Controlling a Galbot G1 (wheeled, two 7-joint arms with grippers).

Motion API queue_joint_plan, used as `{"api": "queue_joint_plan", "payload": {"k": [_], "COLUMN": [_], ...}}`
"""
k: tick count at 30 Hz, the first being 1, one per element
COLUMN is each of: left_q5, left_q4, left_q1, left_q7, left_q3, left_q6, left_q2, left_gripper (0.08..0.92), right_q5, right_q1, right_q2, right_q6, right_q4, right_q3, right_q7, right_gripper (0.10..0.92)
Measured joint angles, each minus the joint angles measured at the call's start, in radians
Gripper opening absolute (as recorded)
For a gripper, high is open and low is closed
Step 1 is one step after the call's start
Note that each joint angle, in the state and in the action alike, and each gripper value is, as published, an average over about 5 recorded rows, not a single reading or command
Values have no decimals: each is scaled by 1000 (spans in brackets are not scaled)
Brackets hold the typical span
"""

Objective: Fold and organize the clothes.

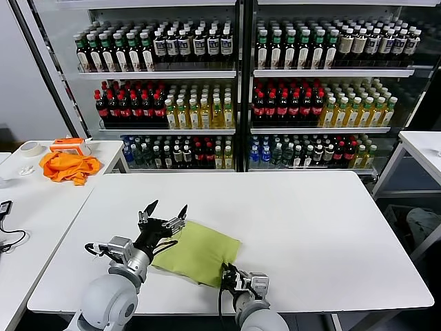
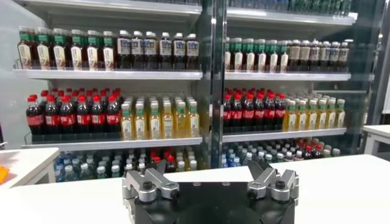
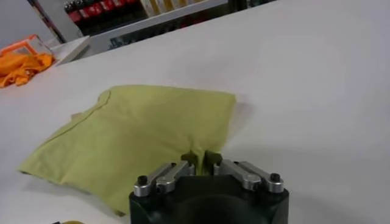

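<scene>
1. Pinching a small raised pleat at the near edge of the folded lime-green cotton T-shirt (image 3: 137,137), the right gripper (image 3: 203,159) has its 2 dark fingertips drawn almost together with cloth between them.
2. Its silver linkage bars angle inward from a black, rounded wrist body; in the head view the right gripper (image 1: 228,274) sits low at the table's near edge, reaching forward onto the shirt's near right corner.
3. Spread wide and holding nothing, the left gripper (image 1: 162,210) points its 2 black pointed fingers up and away, above the shirt's far left corner.
4. Its grey, rounded forearm rises from the near left, a black cable looped beside it.
5. The T-shirt (image 1: 196,252) lies as a soft, matte, roughly rectangular pad on the smooth white table (image 1: 310,227), near the front edge, left of centre.
6. A crumpled bright orange garment (image 1: 67,165) rests on a separate white side table (image 1: 27,207) at far left, before shelves of bottled drinks (image 1: 275,93).
</scene>
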Motion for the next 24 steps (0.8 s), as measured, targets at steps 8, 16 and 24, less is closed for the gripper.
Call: {"api": "queue_joint_plan", "payload": {"k": [8,16,24], "left_q5": [7,15,20], "left_q4": [14,24,31], "left_q1": [1,3,1], "left_q7": [3,4,6], "left_q3": [1,1,4], "left_q6": [-4,-10,-15], "left_q2": [-2,-3,-8], "left_gripper": [823,822,823], "right_q5": [19,-36,-98], "right_q1": [11,22,18], "right_q2": [8,-11,-63], "right_q6": [0,-6,-7], "right_q4": [-13,-12,-1], "right_q3": [2,33,107], "right_q7": [13,8,-36], "right_gripper": [105,105,105]}}
